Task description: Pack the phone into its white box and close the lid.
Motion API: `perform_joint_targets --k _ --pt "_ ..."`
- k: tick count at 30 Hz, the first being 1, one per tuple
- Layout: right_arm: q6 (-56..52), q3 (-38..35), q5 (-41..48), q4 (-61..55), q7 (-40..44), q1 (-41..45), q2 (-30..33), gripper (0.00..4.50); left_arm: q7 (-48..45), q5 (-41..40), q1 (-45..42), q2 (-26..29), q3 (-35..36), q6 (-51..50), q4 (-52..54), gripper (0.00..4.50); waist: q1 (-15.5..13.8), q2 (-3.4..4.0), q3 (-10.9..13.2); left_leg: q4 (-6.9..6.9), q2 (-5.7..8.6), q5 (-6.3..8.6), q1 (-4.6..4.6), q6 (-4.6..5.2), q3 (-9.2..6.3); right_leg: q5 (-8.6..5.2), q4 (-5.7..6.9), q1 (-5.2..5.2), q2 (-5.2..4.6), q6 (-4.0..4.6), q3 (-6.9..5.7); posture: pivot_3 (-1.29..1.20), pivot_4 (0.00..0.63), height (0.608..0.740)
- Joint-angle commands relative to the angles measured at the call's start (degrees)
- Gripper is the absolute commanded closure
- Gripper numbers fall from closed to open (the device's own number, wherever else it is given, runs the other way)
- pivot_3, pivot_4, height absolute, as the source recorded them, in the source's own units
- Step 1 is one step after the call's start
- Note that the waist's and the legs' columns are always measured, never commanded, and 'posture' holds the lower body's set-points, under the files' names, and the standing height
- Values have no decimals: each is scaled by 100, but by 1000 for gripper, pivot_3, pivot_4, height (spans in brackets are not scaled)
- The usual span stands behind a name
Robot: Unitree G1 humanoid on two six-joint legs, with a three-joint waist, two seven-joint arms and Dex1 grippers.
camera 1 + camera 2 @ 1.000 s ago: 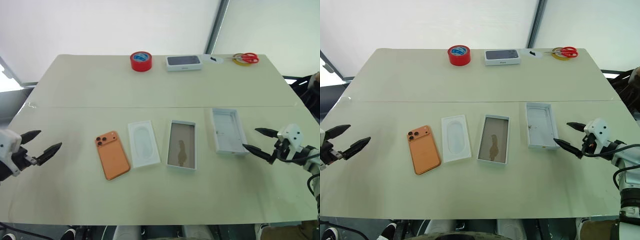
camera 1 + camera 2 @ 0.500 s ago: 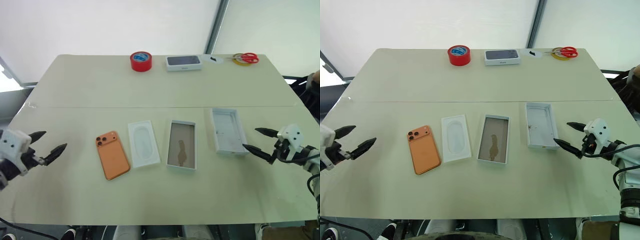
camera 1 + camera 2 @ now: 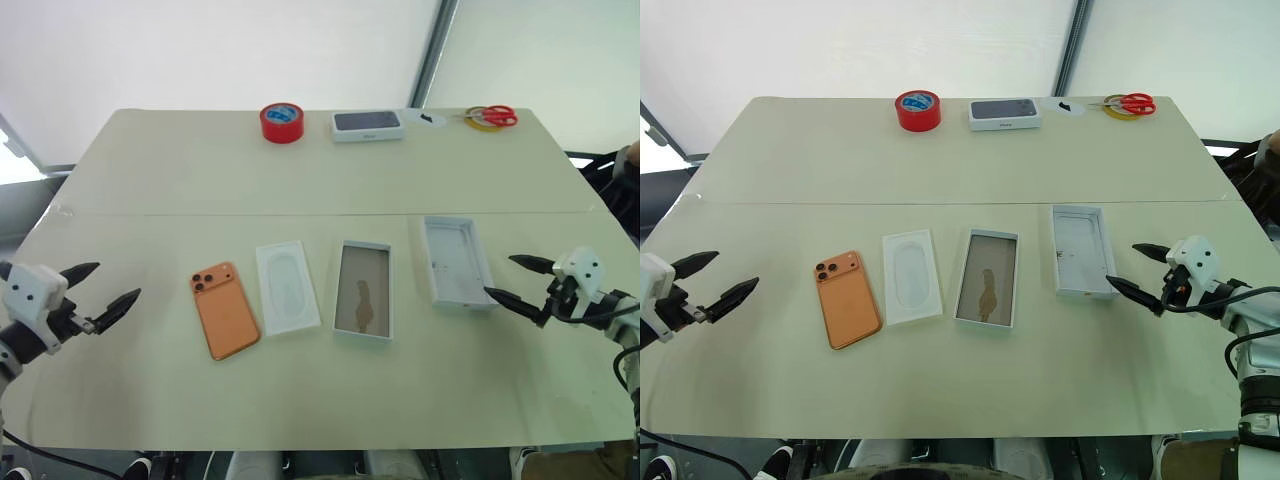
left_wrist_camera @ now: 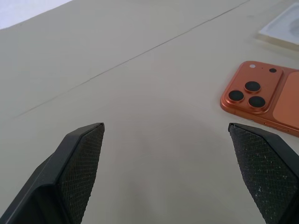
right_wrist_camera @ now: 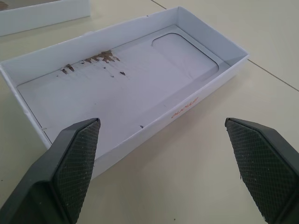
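**Phone pickup: approach from the left arm**

You have the phone (image 3: 224, 309) lying flat on the table (image 3: 150, 170), camera lenses up and at its far corner. Its long axis runs away from the robot, tilted slightly so the far end leans left. The left gripper (image 3: 105, 288) hovers at the left edge of the table, to the left of the phone and apart from it, with its jaws pointing toward it. This is the nearer arm; judge it the one to make the pickup. In the left wrist view the phone (image 4: 266, 101) sits off to one side of the line between the fingers, so the wrist likely needs re-aiming before you close in.

The left jaws stand wide apart and hold nothing. The right gripper (image 3: 515, 280) also has its jaws fully spread and empty; it sits just beside the near right corner of the lid (image 3: 456, 262), not touching it.

The row on the table reads, from left to right: phone, flat white insert (image 3: 287, 286), white box (image 3: 363, 289), lid. The white box lies open side up, long axis roughly parallel to the phone, with the insert between the two. Nothing is packed yet.
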State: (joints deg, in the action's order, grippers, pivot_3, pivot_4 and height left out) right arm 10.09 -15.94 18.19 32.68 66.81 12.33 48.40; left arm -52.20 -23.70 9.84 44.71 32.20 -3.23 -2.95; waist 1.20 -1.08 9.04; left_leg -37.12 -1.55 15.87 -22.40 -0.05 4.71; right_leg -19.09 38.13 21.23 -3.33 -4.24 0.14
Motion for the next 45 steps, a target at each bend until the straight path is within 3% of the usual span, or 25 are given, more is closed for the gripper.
perform_joint_targets --k 1,7,10,14,19,23,30,34,45 --pt "-233 -76 178 -418 69 99 97 34 256 -134 -25 -11 88 -350 295 32 0 0 0 0 0 0 0 0 0 0 0 0 0 0 0 0 150 740" --pt "-1103 -30 647 -1655 198 262 93 34 1369 -522 -191 -93 -232 -2391 1681 32 -13 1 1 0 -1 0 -2 0 -2 1 1 0 0 -1 0 0 150 740" --pt "-1455 221 730 -2441 213 365 9 34 1930 -1405 -714 -351 -529 -3828 2285 32 -44 1 1 -3 2 0 -2 1 -6 1 1 -5 0 -2 -4 0 150 740" --pt "-1781 664 816 -3317 264 453 -155 34 3001 -2748 -1324 -1080 -638 -5496 2796 32 -37 -1 1 -8 3 -1 -4 1 -12 2 2 -9 0 -4 -11 0 150 740" --pt "-1973 1048 822 -3651 158 676 -465 34 4593 -4134 -1973 -2098 -684 -6700 2807 32 -39 -3 3 -14 5 -3 -5 1 -16 4 5 -12 5 -9 -15 0 150 740" --pt "-1905 1142 711 -3592 153 687 -540 34 5866 -5045 -2334 -2607 -588 -6974 2430 32 -63 -6 4 -25 6 -4 -5 -2 -22 6 5 -18 8 -13 -17 0 150 740" --pt "-1869 1115 660 -3505 132 687 -502 34 7508 -6071 -2418 -2789 -878 -6767 2001 32 -52 -8 6 -27 7 -25 -4 -37 -25 6 3 -21 11 -13 -18 0 150 740" --pt "-1896 1118 653 -3569 59 682 -536 34 7966 -6440 -2493 -2882 -1227 -6544 1815 32 -68 -8 5 -30 8 -26 -3 -38 -26 6 1 -28 11 -13 -18 0 150 740" --pt "-1864 1110 616 -3621 -91 666 -556 34 8609 -7472 -2684 -2512 -1910 -6212 1067 32 -74 -6 4 -33 8 -29 0 -42 -31 6 -3 -35 13 -13 -21 0 150 740"
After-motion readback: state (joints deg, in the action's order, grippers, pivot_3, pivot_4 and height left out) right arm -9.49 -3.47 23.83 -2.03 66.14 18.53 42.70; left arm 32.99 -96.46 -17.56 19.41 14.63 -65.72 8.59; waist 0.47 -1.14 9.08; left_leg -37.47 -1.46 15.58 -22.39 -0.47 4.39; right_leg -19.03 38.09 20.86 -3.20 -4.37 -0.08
